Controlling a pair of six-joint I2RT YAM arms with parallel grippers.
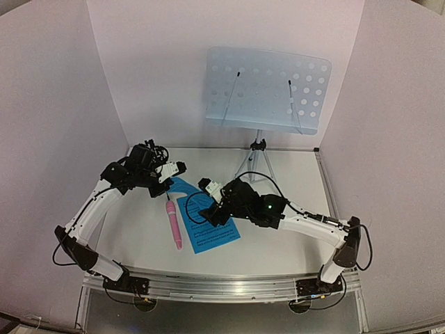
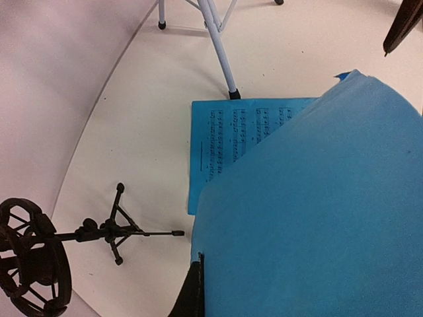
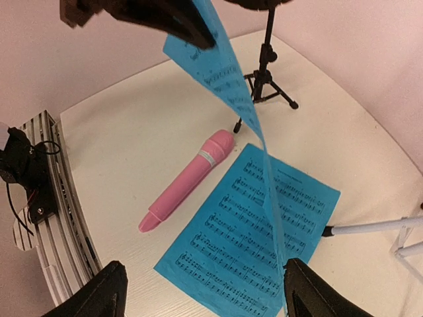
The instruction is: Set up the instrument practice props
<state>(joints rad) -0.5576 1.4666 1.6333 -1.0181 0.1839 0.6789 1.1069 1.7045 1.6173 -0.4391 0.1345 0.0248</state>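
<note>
My left gripper (image 1: 175,169) is shut on one bright blue sheet-music page (image 2: 310,211), lifted off the table; it hangs edge-on (image 3: 228,72) in the right wrist view. Its lower edge reaches down beside one of my right fingers (image 3: 310,294). The second page (image 3: 251,231) lies flat, with the pink microphone (image 3: 188,181) beside it. My right gripper (image 3: 205,294) hovers open over that flat page (image 1: 215,229), holding nothing. The black tripod mic holder (image 3: 268,76) stands just beyond the microphone. The pale-blue music stand (image 1: 268,90) rises on its silver tripod (image 1: 256,156) at the back.
White walls close in the table on the left, back and right. A silver tripod leg (image 2: 221,53) reaches the flat page's far edge. The metal rail (image 1: 222,282) carrying both arm bases runs along the near edge.
</note>
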